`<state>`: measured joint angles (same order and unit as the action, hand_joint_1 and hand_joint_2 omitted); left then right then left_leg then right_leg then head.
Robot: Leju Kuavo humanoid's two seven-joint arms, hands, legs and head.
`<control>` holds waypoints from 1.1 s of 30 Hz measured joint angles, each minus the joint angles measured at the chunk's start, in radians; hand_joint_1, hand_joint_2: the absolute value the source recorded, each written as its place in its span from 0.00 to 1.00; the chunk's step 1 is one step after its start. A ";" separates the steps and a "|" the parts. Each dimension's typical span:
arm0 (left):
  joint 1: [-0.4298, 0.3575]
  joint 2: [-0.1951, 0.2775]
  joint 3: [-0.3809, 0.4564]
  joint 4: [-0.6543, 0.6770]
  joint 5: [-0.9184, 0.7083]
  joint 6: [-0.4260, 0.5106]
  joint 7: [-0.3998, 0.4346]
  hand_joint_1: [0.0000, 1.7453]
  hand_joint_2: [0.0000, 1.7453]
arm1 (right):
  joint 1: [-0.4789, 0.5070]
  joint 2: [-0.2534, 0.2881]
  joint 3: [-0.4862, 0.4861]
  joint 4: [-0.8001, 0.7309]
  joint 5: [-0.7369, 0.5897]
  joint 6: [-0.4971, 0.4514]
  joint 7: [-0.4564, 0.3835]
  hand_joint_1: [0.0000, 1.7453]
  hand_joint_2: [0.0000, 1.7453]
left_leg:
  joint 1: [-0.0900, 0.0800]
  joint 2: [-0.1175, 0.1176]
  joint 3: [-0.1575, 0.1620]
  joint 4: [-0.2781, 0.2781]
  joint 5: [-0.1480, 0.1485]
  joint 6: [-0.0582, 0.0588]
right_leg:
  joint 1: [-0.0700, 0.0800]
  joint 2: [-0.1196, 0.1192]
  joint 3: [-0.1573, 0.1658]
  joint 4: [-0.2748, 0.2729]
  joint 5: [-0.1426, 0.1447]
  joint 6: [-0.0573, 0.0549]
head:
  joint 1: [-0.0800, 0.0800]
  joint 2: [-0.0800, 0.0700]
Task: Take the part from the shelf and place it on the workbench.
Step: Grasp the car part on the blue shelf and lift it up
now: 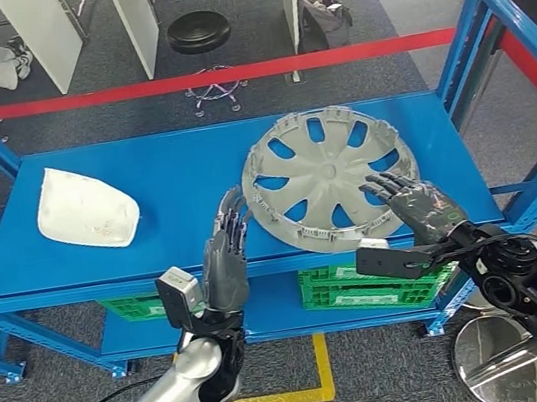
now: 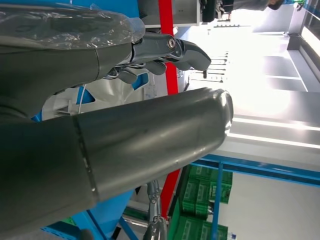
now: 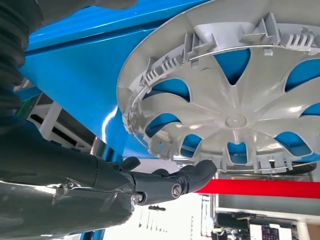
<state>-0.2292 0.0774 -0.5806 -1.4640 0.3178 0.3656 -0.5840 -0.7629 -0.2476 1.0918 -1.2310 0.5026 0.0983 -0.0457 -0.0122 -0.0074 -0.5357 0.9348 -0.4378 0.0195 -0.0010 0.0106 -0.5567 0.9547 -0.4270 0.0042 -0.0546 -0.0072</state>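
A grey wheel cover lies inside-up on the blue shelf, right of centre. My left hand stands at the cover's near-left rim with fingers extended, fingertips close to the rim, holding nothing. My right hand hovers flat at the cover's near-right rim, fingers spread. In the right wrist view the wheel cover shows close, with the right hand's fingers stretched beside its rim and apart from it. The left wrist view has the left hand's thumb and fingers extended, a patch of the wheel cover behind them.
A white shell-shaped part lies at the shelf's left. Blue uprights frame the shelf at right and left. Green crates sit on the lower level. A black stool and a red barrier belt lie beyond. A round metal base is at lower right.
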 joint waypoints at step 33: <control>0.002 0.007 0.000 0.000 0.013 0.029 -0.017 0.00 0.00 | -0.015 0.000 0.029 0.018 -0.010 0.005 -0.040 0.00 1.00 | 0.019 -0.003 0.046 0.000 -0.048 -0.021 | -0.019 0.000 -0.050 0.027 0.028 0.028 | 0.019 0.000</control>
<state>-0.2277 0.0840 -0.5806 -1.4641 0.3311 0.3943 -0.6010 -0.7784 -0.2476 1.1212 -1.2128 0.4927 0.1031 -0.0857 0.0068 -0.0107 -0.4895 0.9343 -0.4855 -0.0014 -0.0200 0.0107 -0.6066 0.9818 -0.3993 0.0319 -0.0360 -0.0072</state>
